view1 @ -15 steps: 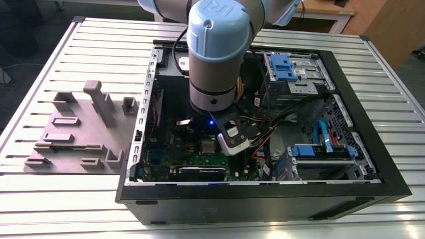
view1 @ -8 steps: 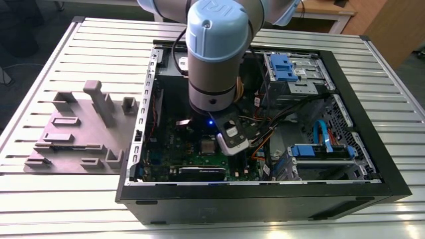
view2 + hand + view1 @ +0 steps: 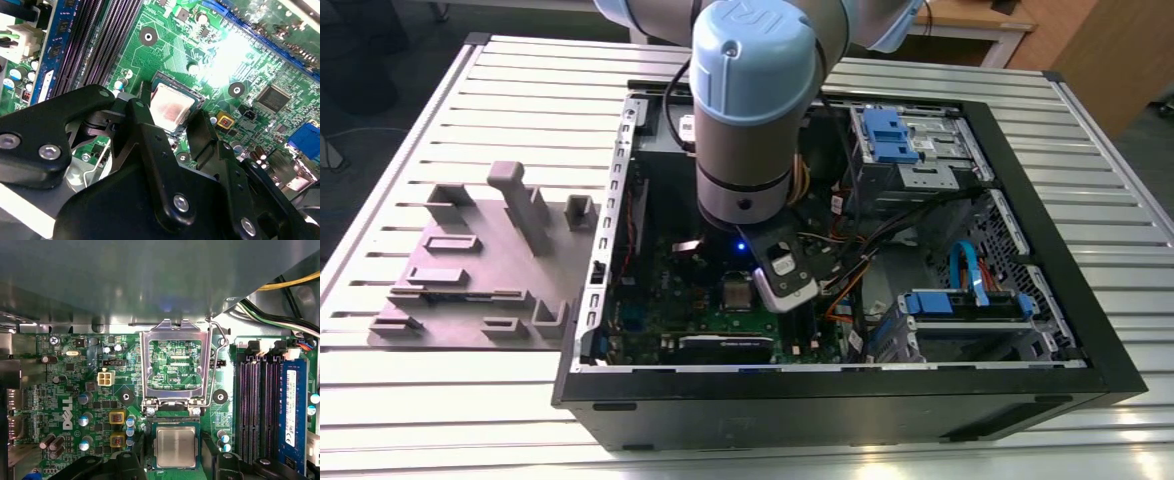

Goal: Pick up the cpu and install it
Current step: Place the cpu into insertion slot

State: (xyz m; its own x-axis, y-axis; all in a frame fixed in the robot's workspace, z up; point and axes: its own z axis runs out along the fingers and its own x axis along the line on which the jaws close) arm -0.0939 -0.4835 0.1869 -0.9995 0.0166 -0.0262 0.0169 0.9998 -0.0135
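Observation:
The cpu [image 3: 175, 447], a small square chip with a silvery top, lies flat in the socket on the green motherboard [image 3: 70, 390]; it also appears in the second wrist view [image 3: 170, 106] and the exterior view [image 3: 738, 292]. My gripper [image 3: 175, 462] hangs just above it, closed on the chip, with one black finger [image 3: 136, 120] against each side edge. The shiny socket frame [image 3: 175, 365] stands flipped open beside the chip, and its wire lever [image 3: 216, 365] is raised.
The open black computer case [image 3: 1067, 340] lies on a slatted metal table [image 3: 454, 400]. Memory slots [image 3: 260, 405], capacitors and cables crowd the board around the socket. Blue drive brackets [image 3: 887, 135] fill the case on the exterior view's right. A grey plastic tray [image 3: 480, 260] sits outside the case.

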